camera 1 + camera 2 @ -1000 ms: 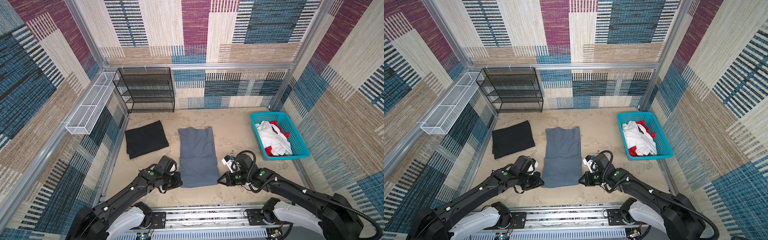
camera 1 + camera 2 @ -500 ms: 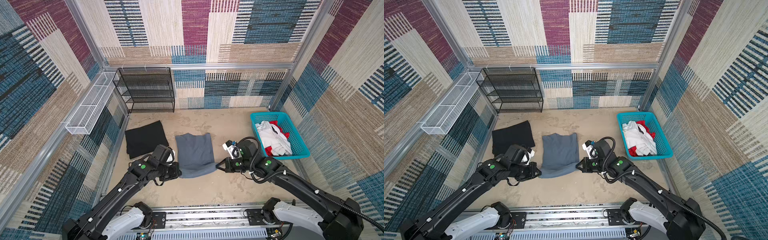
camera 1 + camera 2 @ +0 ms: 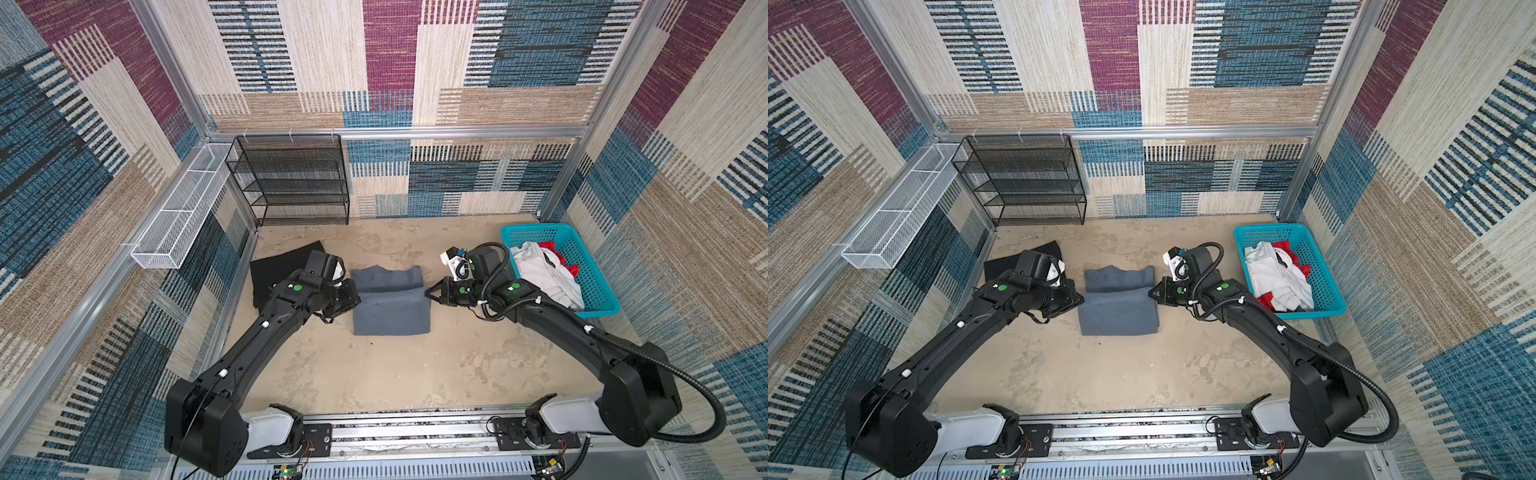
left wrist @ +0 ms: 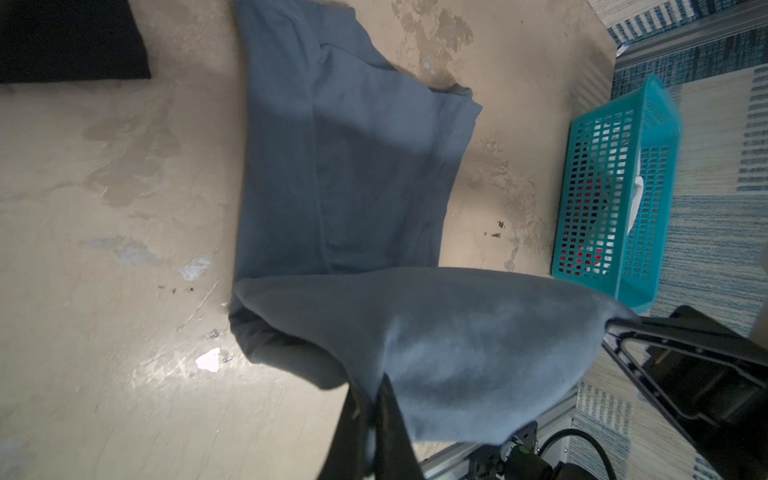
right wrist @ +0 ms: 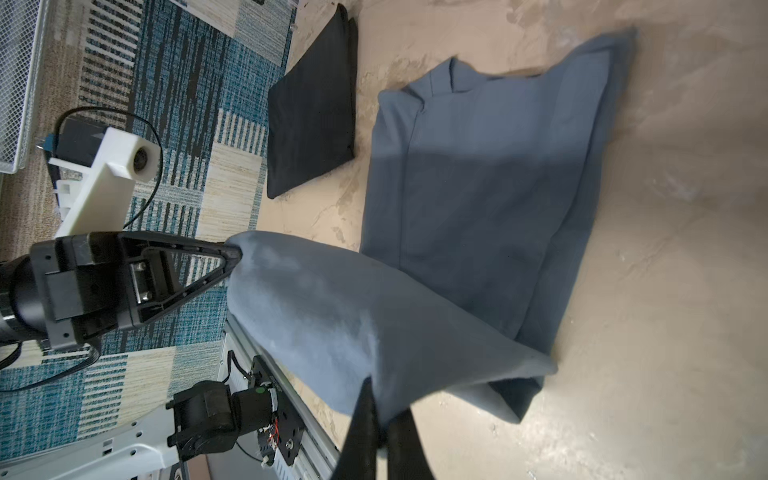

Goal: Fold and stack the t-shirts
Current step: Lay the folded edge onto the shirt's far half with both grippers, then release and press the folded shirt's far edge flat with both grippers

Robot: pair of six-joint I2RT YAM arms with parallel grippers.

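Note:
The slate blue-grey t-shirt (image 3: 390, 307) (image 3: 1119, 311) lies mid-table, its near half lifted and doubled over the far half. My left gripper (image 3: 356, 296) (image 4: 376, 386) is shut on the left corner of the raised hem. My right gripper (image 3: 428, 293) (image 5: 376, 390) is shut on the right corner, and the cloth hangs stretched between them above the lower layer (image 4: 353, 166) (image 5: 478, 187). A folded black t-shirt (image 3: 274, 274) (image 5: 311, 124) lies flat to the left, partly under my left arm. A white t-shirt (image 3: 544, 274) and a red one (image 3: 557, 251) sit crumpled in the basket.
The turquoise mesh basket (image 3: 598, 307) (image 4: 623, 187) stands at the right wall, close to my right arm. A black wire shelf (image 3: 299, 183) stands at the back left, and a white wire tray (image 3: 178, 224) hangs on the left wall. The arms' rail (image 3: 395, 432) runs along the front edge.
Both grippers have carried the blue-grey shirt's near hem up and toward the back. The shirt, flat and long a second ago, is now doubled over to about half its length.

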